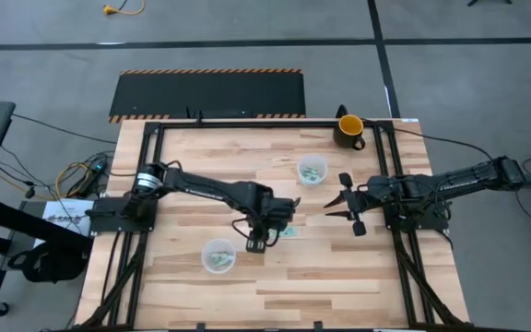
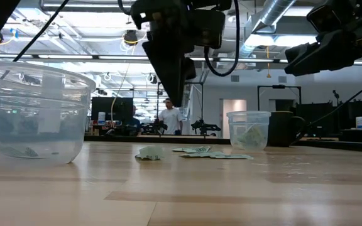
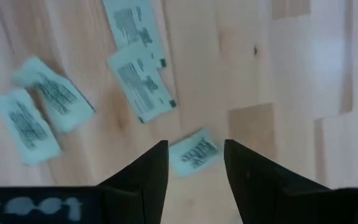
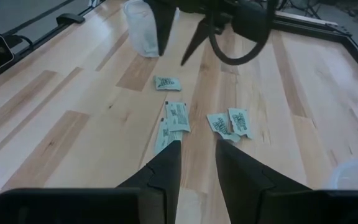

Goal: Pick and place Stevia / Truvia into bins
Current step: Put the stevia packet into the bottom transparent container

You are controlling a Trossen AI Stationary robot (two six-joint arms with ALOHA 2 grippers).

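Note:
Several light green and white sachets lie flat mid-table [image 1: 289, 231], loosely scattered [image 4: 178, 116]. One lies apart from the others [image 4: 166, 82]. My left gripper [image 1: 257, 243] hangs open above that sachet [image 3: 193, 154] without touching it, a finger to either side in the left wrist view. One clear cup [image 1: 218, 256] stands near the table's near edge, just left of this gripper, with sachets inside. The other cup [image 1: 312, 171], farther back, also holds some. My right gripper [image 1: 339, 205] waits open to the right of the sachets, pointing at them [image 4: 197, 148].
A dark mug with a yellow inside [image 1: 349, 129] stands at the table's far right corner. Black frame rails [image 1: 247, 123] run along the table's edges. Bare wood lies toward the near edge [image 1: 321, 286]. People stand in the room beyond [image 2: 168, 117].

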